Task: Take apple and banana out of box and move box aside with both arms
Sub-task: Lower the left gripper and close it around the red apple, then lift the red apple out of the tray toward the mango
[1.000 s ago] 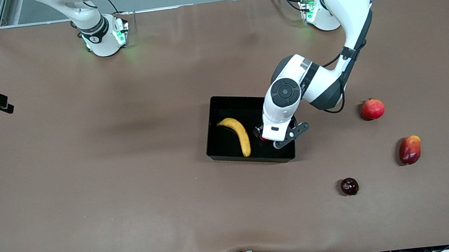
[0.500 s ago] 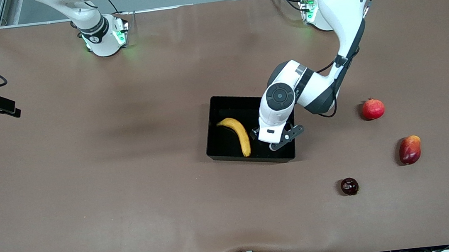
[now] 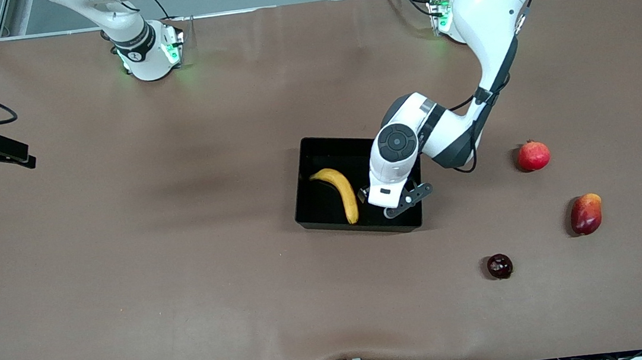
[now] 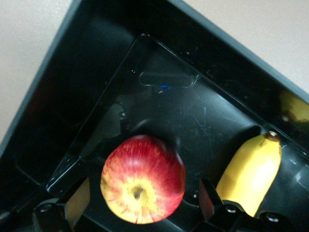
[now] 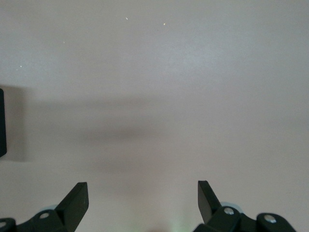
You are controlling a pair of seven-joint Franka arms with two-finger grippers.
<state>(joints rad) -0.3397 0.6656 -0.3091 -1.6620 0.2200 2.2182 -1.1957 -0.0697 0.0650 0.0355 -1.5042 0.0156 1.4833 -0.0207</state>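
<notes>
The black box (image 3: 300, 189) stands mid-table. The yellow banana (image 3: 344, 192) lies in it. My left gripper (image 3: 390, 201) is down in the box, at the end toward the left arm's base. In the front view its hand hides the apple. In the left wrist view the red apple with yellow patches (image 4: 143, 179) rests on the box floor (image 4: 193, 111) between my left gripper's (image 4: 142, 193) open fingers, with a gap on each side. The banana (image 4: 251, 174) lies beside it. My right gripper (image 3: 2, 155) waits open at the right arm's end of the table, empty over bare table (image 5: 141, 189).
Three loose fruits lie toward the left arm's end of the table: a red pomegranate (image 3: 534, 155), a red-and-yellow oblong fruit (image 3: 586, 213), and a small dark maroon fruit (image 3: 499, 266) nearest the front camera. The brown table top is smooth near the front edge (image 3: 313, 336).
My left hand has shifted a little toward the banana inside the box, and the red sliver of apple beside it no longer shows. My right gripper has drifted slightly inward.
</notes>
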